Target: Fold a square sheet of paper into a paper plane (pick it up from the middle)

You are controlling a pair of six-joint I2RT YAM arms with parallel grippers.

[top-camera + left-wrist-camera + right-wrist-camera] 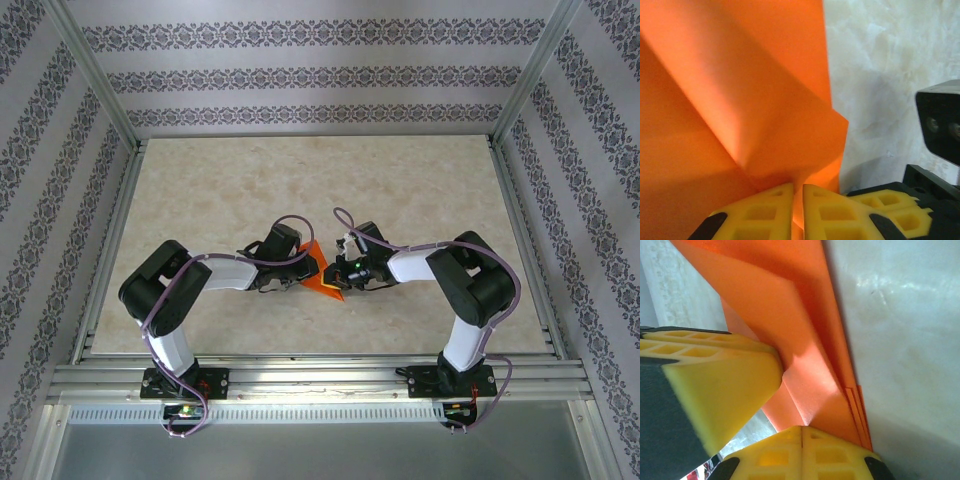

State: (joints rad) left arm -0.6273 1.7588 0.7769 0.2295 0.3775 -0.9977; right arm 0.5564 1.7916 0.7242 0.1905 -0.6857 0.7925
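Note:
The bright orange paper [322, 268], folded into layered flaps with sharp creases, hangs between both grippers at the table's middle. My left gripper [301, 270] comes in from the left, and its yellow fingertips are closing on the paper's lower edge [797, 186], with the folded sheet [740, 100] spreading above them. My right gripper [346, 272] comes in from the right. Its fingertips are pressed together [801, 428] where a crease of the paper [805, 340] ends. Several stacked layer edges show along the paper's right side.
The two grippers nearly touch. A left finger [715, 385] looms beside the right jaws, and the right gripper's fingers [890, 207] and black camera housing [940, 120] sit close to the left jaws. The beige marbled tabletop [300, 190] is bounded by aluminium rails [320, 375] and patterned walls.

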